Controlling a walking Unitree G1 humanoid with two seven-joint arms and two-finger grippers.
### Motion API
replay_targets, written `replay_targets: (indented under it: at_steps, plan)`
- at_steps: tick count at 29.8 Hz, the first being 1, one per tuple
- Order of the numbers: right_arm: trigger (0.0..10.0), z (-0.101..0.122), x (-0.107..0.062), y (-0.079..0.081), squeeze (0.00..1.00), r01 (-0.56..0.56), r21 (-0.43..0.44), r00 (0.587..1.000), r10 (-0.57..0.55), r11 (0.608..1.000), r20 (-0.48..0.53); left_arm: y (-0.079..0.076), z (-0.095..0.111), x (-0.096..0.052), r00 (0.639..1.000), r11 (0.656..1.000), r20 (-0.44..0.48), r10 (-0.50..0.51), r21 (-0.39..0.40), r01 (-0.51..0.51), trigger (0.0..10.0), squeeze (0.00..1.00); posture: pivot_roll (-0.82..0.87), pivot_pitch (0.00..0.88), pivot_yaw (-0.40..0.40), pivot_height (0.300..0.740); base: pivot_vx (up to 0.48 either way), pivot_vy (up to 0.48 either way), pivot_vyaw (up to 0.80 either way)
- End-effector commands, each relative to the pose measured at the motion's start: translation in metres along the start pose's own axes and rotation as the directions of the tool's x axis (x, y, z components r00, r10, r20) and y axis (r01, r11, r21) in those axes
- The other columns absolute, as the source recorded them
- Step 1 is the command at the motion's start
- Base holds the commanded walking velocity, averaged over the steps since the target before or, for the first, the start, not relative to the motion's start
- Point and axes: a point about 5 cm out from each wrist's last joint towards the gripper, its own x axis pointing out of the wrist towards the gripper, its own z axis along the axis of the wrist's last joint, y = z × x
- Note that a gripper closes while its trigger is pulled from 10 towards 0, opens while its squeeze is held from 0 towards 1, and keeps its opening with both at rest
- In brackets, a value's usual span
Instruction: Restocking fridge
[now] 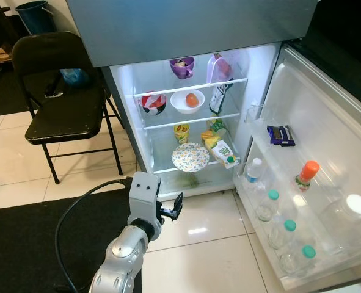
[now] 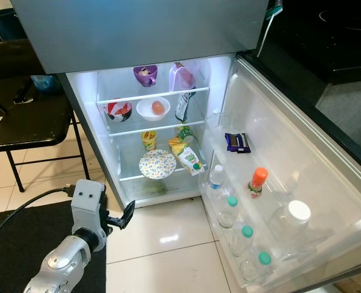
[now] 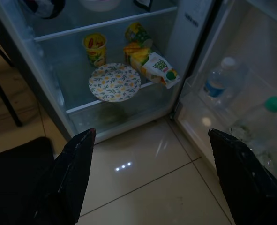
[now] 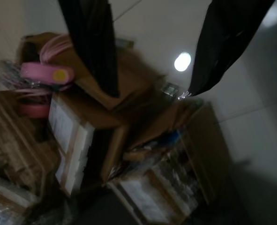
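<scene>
Fridge (image 1: pixel 262 79) door open, shelves part stocked. Left pincer (image 1: pixel 170 209) empty, fingers spread, low in front of the floral plate (image 1: pixel 190 157). Right pincer (image 4: pixel 147 47) spread over cardboard boxes (image 4: pixel 86 136). Step prob: fetch item; next needs pick from boxes.

Fridge (image 1: pixel 262 73) is wide open, light on, door (image 1: pixel 327 140) swung out to the right. Flowery plate (image 1: pixel 190 157) and a tipped green-and-white carton (image 1: pixel 225 153) sit on the low shelf, water bottles (image 1: pixel 278 229) lined up in the door rack.
</scene>
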Motion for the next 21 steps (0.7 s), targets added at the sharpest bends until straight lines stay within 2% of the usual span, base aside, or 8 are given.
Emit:
replay_targets:
  at_steps: [1,4,6,12,16,18,20,21]
  plan:
    - [10.0,-0.009,0.0,0.019,0.0,-0.103,-0.041,0.995,0.102,0.994,-0.021,-0.001,-0.003,-0.002,1.0,1.0,-0.018,-0.001,0.003,0.001,10.0,0.0,-0.12,0.186,0.063,0.74,0.0,0.0,0.0]
    - [10.0,-0.014,0.0,0.032,0.0,-0.17,-0.052,0.985,0.169,0.984,-0.03,-0.001,-0.003,-0.002,1.0,1.0,-0.018,-0.001,0.003,0.001,10.0,0.0,-0.12,0.188,0.062,0.74,0.0,0.0,0.0]
    - [10.0,-0.021,-0.001,0.052,0.0,-0.259,-0.063,0.966,0.256,0.964,-0.042,-0.001,-0.003,-0.002,1.0,1.0,-0.019,-0.001,0.002,0.001,10.0,0.0,-0.12,0.19,0.061,0.74,0.0,0.0,0.0]
    - [10.0,-0.022,-0.002,0.063,0.0,-0.299,-0.059,0.954,0.298,0.952,-0.035,-0.002,-0.003,-0.002,1.0,1.0,-0.019,-0.001,-0.001,0.001,10.0,0.0,-0.12,0.19,0.058,0.74,0.0,0.0,0.0]
    - [10.0,-0.02,-0.004,0.084,0.0,-0.457,-0.022,0.889,0.457,0.889,0.005,-0.002,-0.004,-0.003,1.0,1.0,-0.02,0.002,-0.003,-0.002,10.0,0.0,-0.12,0.191,0.057,0.74,0.0,0.0,0.0]
    - [10.0,-0.02,-0.004,0.084,0.0,-0.457,-0.022,0.889,0.457,0.889,0.005,-0.002,-0.004,-0.003,1.0,1.0,-0.02,0.002,-0.003,-0.002,10.0,0.0,-0.12,0.191,0.057,0.74,0.0,0.0,0.0]
    - [10.0,-0.016,-0.007,0.101,0.0,-0.558,-0.024,0.828,0.559,0.829,0.04,-0.002,-0.004,-0.003,1.0,1.0,-0.02,0.005,-0.005,-0.005,10.0,0.0,-0.13,0.193,0.053,0.74,0.0,0.0,0.0]
    - [10.0,-0.016,-0.007,0.101,0.0,-0.558,-0.024,0.828,0.559,0.829,0.04,-0.002,-0.004,-0.003,1.0,1.0,-0.02,0.005,-0.005,-0.005,10.0,0.0,-0.13,0.193,0.053,0.74,0.0,0.0,0.0]
